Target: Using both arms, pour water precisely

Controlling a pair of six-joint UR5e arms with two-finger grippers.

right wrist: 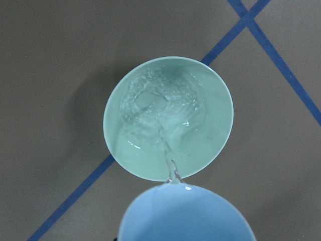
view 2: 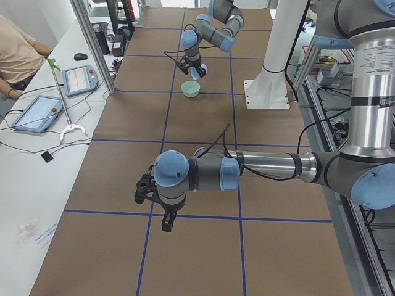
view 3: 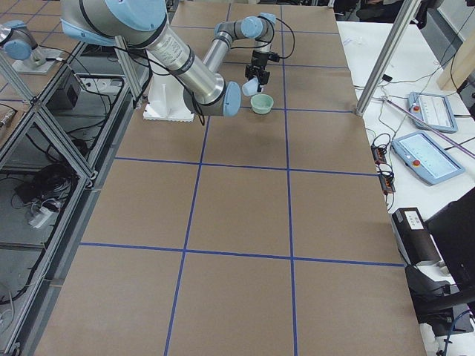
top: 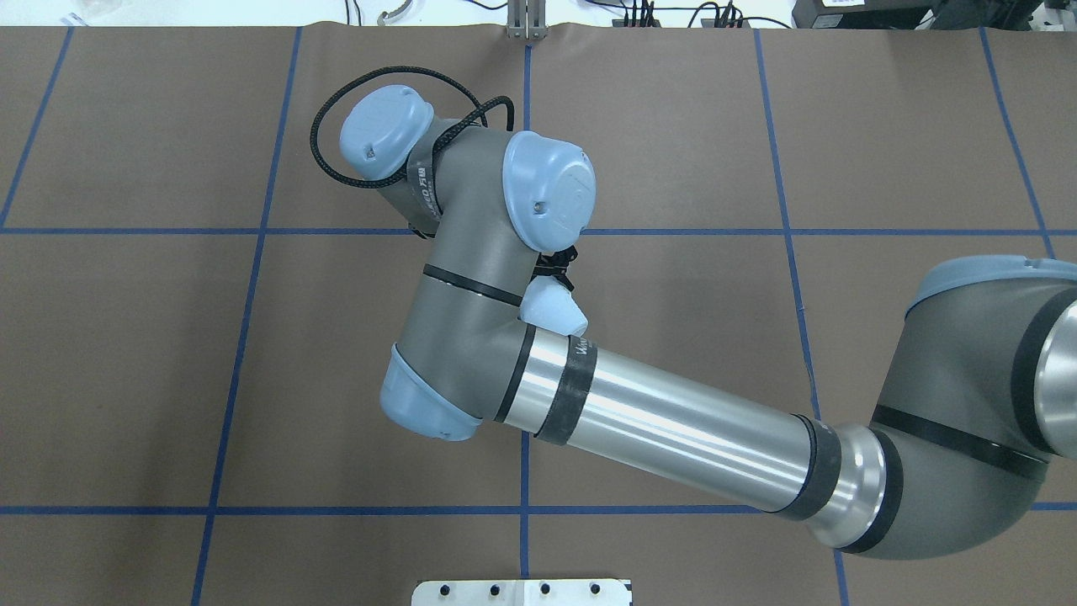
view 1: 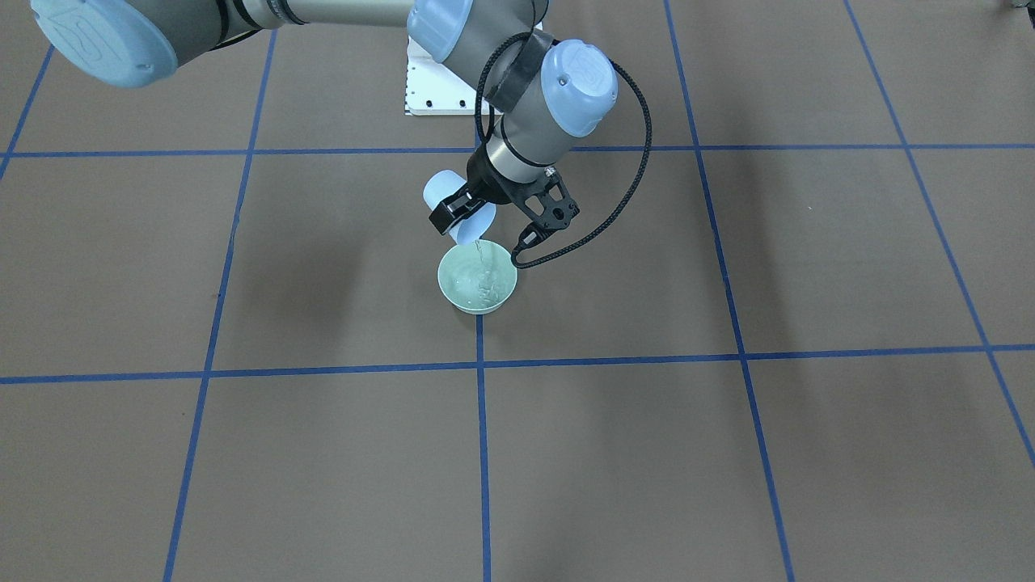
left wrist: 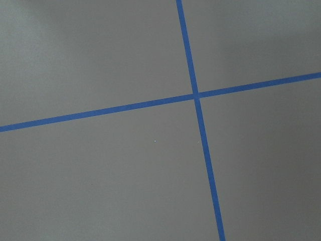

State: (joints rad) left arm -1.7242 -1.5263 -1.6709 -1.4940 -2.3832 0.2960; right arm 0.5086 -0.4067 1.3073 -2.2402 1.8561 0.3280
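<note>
Right gripper (view 1: pixel 459 215), jaws pinching a tilted light-blue cup (view 1: pixel 441 192), thin water stream (right wrist: pixel 165 145) falling into the green bowl (view 1: pixel 467 302) just below them, bowl hidden in overhead view, strap (top: pixel 423 192) lettering unreadable, left gripper (view 2: pixel 165 217) over blue-taped worktop (left wrist: pixel 100 175), cannot tell its jaws' state.

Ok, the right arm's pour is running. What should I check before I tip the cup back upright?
1. Grip: right gripper has its fingers shut on the tilted cup: ok.
2. Aim: the water stream lands inside the bowl: ok.
3. Fill level: water sits well below the bowl's rim: ok.
4. Spill: no wet patch shows on the table around the bowl: ok.
5. Water left in the cup: cannot tell.
6. Left arm hangs far from the pour: ok. Left gripper open or shut: cannot tell.
</note>
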